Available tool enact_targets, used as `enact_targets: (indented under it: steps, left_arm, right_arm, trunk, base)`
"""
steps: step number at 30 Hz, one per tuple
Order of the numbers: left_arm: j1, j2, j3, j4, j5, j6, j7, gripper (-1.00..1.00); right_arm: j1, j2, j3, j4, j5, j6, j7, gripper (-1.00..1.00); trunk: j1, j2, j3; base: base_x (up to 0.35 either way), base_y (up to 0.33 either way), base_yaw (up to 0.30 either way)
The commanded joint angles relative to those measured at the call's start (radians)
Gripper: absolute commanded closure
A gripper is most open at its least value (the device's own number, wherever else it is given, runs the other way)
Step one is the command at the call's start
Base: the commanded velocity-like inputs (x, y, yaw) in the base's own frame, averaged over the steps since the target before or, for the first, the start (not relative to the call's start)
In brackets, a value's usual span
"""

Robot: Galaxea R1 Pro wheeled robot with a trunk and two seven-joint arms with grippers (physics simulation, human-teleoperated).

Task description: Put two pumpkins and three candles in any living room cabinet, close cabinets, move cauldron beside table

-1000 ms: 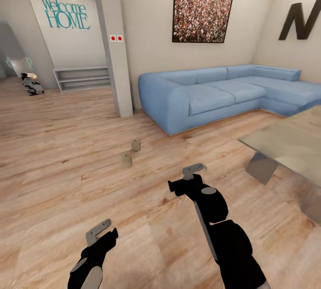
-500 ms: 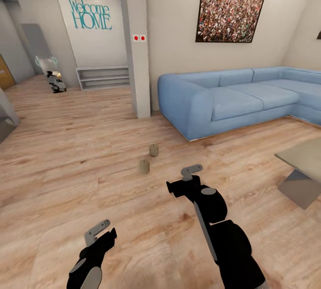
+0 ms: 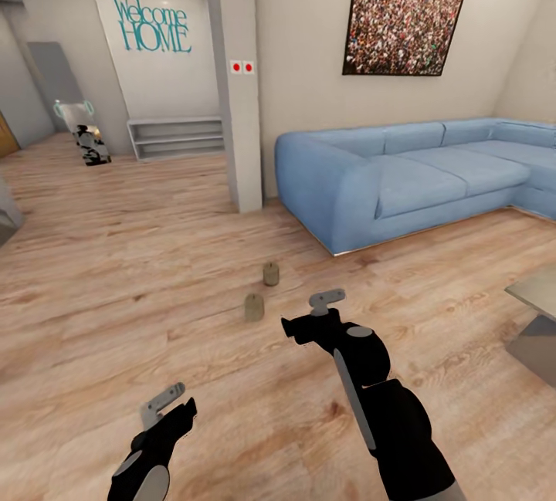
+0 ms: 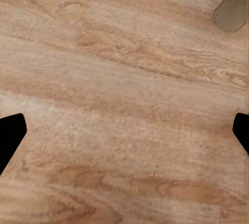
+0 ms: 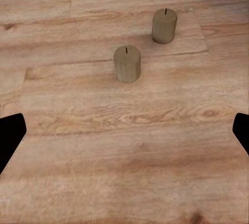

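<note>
A: Setting, largest first?

B: Plank floor (image 3: 116,269); blue sofa (image 3: 401,173) at the far wall; a corner of the grey table (image 3: 537,296) at the right edge.

A: Where are the task's things?

B: Two candles (image 3: 254,307) stand on the floor, well apart from sofa and table. The near one is just ahead of the right gripper (image 3: 309,316) and slightly toward the left arm's side; the far candle (image 3: 271,274) stands beyond it, nearer the sofa. The right wrist view shows both: near candle (image 5: 127,64), far candle (image 5: 164,25).

A: Which arm is nearer?

B: The right. The left gripper (image 3: 166,407) hangs farther back and to the side; one candle (image 4: 232,9) shows at the edge of its wrist view.

A: Orientation?

B: Both upright, long axis vertical, wicks pointing up.

A: Gripper states?

B: Right: fingertips (image 5: 10,136) spread wide, holding nothing. Left: fingertips (image 4: 10,133) likewise parted and empty.

A: What does the next move turn on?

B: Probably reaching forward and down so the right fingers straddle the near candle's sides.
</note>
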State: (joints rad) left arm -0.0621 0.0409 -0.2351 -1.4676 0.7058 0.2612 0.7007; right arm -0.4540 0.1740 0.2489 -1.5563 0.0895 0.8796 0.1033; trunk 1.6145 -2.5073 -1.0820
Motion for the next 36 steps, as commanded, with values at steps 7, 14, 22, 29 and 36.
enact_targets:
  steps: [7,14,22,29,36]
  left_arm:
    - [0.059,0.002,0.101,-0.023,0.007,0.024,0.004,-1.0]
    - [0.07,0.001,0.114,-0.015,0.006,0.034,-0.004,-1.0]
    - [0.061,-0.005,0.109,0.067,0.005,0.049,-0.078,-1.0]
    - [0.056,-0.003,0.109,0.084,0.003,0.057,-0.093,-1.0]
    - [0.056,-0.004,0.111,0.085,0.003,0.05,-0.092,-1.0]
  right_arm:
    - [-0.005,0.0,0.001,0.032,0.006,0.001,0.008,-1.0]
    - [-0.078,0.0,-0.005,0.216,-0.01,-0.001,-0.042,-1.0]
    - [-0.117,0.0,-0.006,0.313,-0.042,-0.042,-0.081,-1.0]
    - [-0.207,0.0,0.0,0.561,-0.205,-0.248,-0.362,-1.0]
    - [-0.223,0.0,0.01,0.629,-0.25,-0.298,-0.384,-1.0]
  trunk:
    - [0.0,0.0,0.001]
    - [0.0,0.0,0.001]
    - [0.0,0.0,0.001]
    - [0.0,0.0,0.001]
    - [0.0,0.0,0.001]
  base:
    - [0.3,0.153,-0.009]
    - [0.3,0.152,-0.001]
    - [0.327,0.052,0.0]
    - [0.343,0.003,0.0]
    - [0.344,0.0,0.0]
